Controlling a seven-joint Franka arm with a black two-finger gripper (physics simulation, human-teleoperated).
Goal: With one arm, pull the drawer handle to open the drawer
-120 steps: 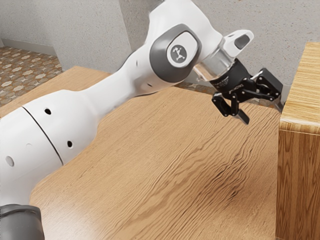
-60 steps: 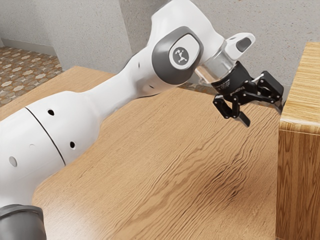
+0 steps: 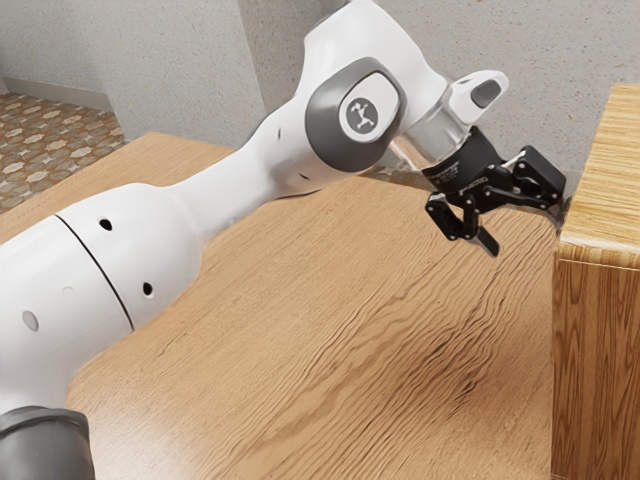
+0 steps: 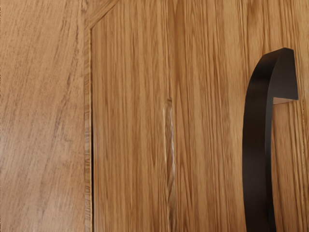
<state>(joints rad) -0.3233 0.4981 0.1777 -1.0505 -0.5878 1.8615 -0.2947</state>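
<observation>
Tool (image 3: 523, 224): black, two-fingered, carried at the end of a white arm (image 3: 250, 190) with grey joint caps; fingers spread apart, nothing pinched between them; one finger points down toward the desk, the other reaches toward the exterior view's right; held above the desk, just beside the upper corner of the cabinet. Desk (image 3: 340, 340): broad wooden top with strong grain; the arm crosses over it from the exterior view's left. Cabinet (image 3: 598, 340): light wooden box standing on the desk at the exterior view's right edge; the face toward the tool is turned away from that camera. Drawer front (image 4: 140, 145): wooden panel with grain running along its length, seen close from the wrist camera; a thin seam (image 4: 88, 145) divides it from the surrounding frame (image 4: 43, 121), with a mitred corner at the panel's end. Drawer handle (image 4: 257, 145): black curved bar fixed to the drawer front, one end bending in to meet the wood; it lies close before the hand, off to one side of the wrist view; whether any finger touches it cannot be told. Wall (image 3: 560, 50): grey, speckled, behind the desk. Floor (image 3: 50, 130): patterned tiles, at the exterior view's far left.
</observation>
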